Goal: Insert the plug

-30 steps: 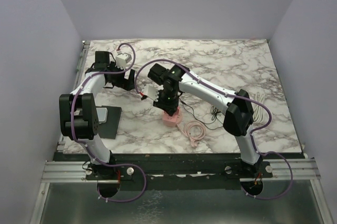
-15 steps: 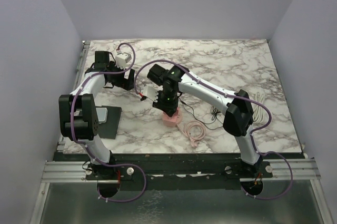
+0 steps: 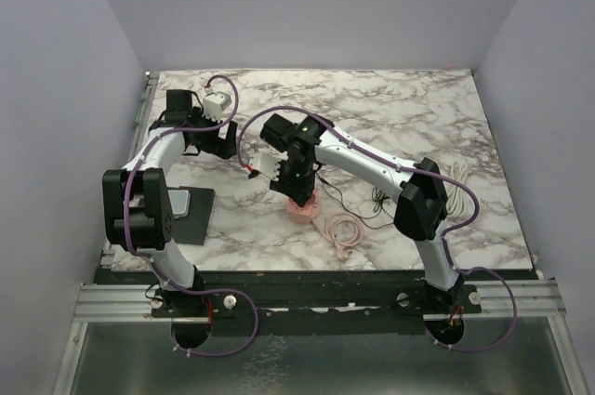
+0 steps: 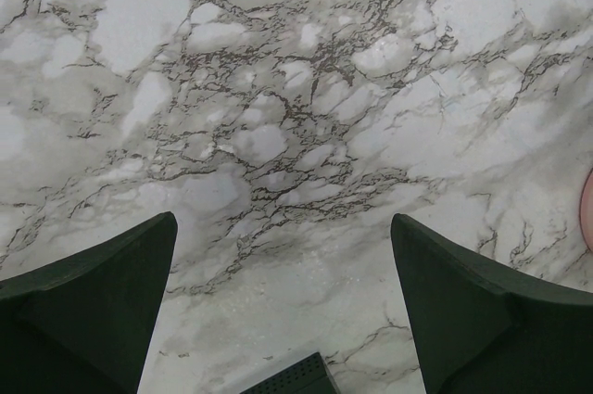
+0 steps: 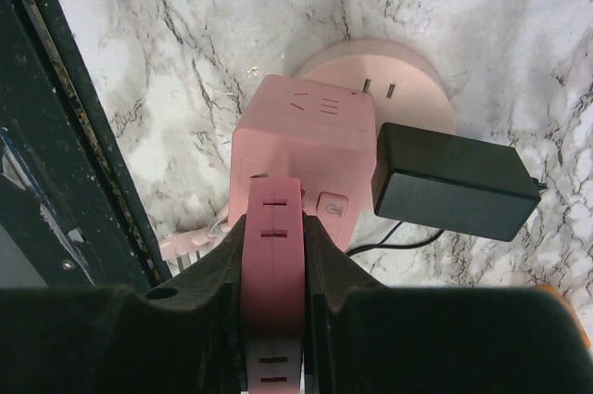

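Note:
My right gripper (image 5: 272, 227) is shut on a flat pink plug (image 5: 271, 255). It holds the plug's front end right against the near face of the pink cube socket (image 5: 306, 148). The cube stands on a round pink base (image 5: 389, 74). A black adapter (image 5: 452, 181) is plugged into the cube's right side. In the top view my right gripper (image 3: 296, 186) hangs directly over the pink socket (image 3: 304, 208) at mid-table. My left gripper (image 4: 283, 255) is open and empty over bare marble, at the table's far left in the top view (image 3: 216, 139).
A coiled pink cable (image 3: 345, 230) lies just right of the socket, with a thin black cable (image 3: 367, 200) behind it. A black pad (image 3: 189, 214) lies at the near left. White cable (image 3: 457, 181) lies at the right. A black corner (image 4: 287, 377) shows between my left fingers.

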`<action>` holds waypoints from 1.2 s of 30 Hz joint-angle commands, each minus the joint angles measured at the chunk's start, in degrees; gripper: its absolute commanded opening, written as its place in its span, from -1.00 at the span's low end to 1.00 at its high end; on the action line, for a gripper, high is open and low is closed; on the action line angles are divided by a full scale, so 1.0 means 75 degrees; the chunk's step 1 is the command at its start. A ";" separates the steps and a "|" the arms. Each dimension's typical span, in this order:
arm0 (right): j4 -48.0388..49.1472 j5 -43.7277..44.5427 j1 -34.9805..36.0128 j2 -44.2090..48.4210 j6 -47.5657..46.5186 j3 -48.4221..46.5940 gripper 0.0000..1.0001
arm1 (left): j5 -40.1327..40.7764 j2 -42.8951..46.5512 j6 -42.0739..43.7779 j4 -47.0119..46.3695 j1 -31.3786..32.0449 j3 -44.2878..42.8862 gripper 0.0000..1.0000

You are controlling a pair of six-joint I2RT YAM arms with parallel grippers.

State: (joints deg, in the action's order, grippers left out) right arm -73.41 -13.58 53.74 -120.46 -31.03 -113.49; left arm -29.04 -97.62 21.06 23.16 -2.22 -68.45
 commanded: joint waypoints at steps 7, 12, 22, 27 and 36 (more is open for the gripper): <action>-0.0097 0.0056 0.0077 -0.0266 0.0012 0.0159 -0.99 | 0.0121 0.0335 0.0073 -0.0092 0.0022 0.0113 0.98; -0.0080 0.0100 0.0077 -0.0302 -0.0023 0.0121 -0.99 | 0.0155 0.0348 0.0097 -0.0107 0.0017 0.0136 0.98; -0.0023 0.0043 0.0077 -0.0412 -0.0023 0.0293 -0.99 | 0.0228 0.0405 0.0145 -0.0098 0.0009 0.0114 0.98; 0.0025 0.0062 0.0080 -0.0474 -0.0045 0.0400 -0.99 | 0.0234 0.0412 0.0155 -0.0094 0.0003 0.0148 0.98; 0.0096 0.0427 0.0078 -0.0408 -0.0079 0.0373 -0.99 | 0.0208 0.0426 0.0163 -0.0102 0.0006 0.0138 0.98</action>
State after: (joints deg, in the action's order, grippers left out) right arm -72.93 -14.22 54.22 -120.86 -30.94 -111.92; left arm -27.94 -96.18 21.69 22.79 -2.24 -67.99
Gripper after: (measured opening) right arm 0.234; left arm 0.989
